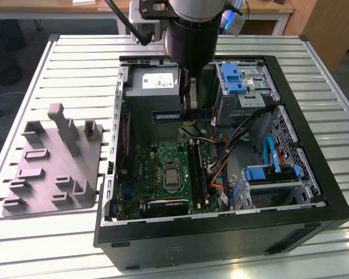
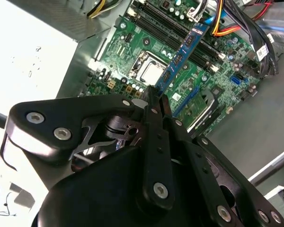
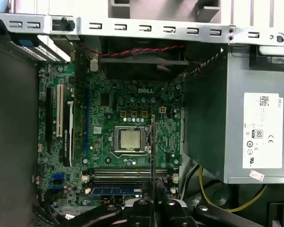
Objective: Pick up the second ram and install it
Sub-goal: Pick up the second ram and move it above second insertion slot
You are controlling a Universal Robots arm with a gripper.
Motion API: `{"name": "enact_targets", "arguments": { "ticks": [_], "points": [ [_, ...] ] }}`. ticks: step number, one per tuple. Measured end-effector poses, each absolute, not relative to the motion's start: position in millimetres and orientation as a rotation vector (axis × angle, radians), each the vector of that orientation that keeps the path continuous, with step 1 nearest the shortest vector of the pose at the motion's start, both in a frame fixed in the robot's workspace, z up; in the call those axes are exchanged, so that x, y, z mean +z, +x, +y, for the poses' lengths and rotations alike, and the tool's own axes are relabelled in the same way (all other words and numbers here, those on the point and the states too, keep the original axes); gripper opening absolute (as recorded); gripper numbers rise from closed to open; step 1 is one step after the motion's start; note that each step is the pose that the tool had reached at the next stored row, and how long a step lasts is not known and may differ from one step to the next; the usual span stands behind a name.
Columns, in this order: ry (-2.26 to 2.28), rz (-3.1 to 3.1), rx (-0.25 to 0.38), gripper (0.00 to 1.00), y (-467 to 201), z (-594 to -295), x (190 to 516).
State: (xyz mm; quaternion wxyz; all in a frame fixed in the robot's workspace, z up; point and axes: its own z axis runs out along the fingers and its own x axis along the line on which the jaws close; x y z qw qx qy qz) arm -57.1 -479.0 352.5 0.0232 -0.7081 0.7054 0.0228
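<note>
The second ram [image 1: 166,116], a thin dark board with chips, hangs level above the open computer case, in front of the power supply. My gripper [image 1: 192,110] is shut on its upper edge. In the second wrist view the ram [image 2: 182,54] sticks out from the closed fingertips [image 2: 157,101] over the motherboard [image 2: 132,52]. The first wrist view shows the ram [image 3: 152,142] edge-on as a thin line, over the board beside the CPU socket [image 3: 130,139] and above the memory slots [image 3: 128,172]. Another memory stick [image 3: 116,190] sits in a slot.
A grey plastic fixture block [image 1: 52,163] lies on the slatted table to the exterior view's left of the case. Inside the case are the power supply [image 1: 157,87], a drive cage with blue latches [image 1: 238,81] and cable bundles [image 1: 221,168]. Case walls [image 1: 221,232] surround the board.
</note>
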Motion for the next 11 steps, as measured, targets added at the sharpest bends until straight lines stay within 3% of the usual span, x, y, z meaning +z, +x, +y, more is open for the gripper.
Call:
{"name": "enact_targets", "arguments": {
  "ticks": [11],
  "points": [
    [-2.192, 2.184, 0.071, 0.14, -50.4, -479.9, 332.8]
  ]
}}
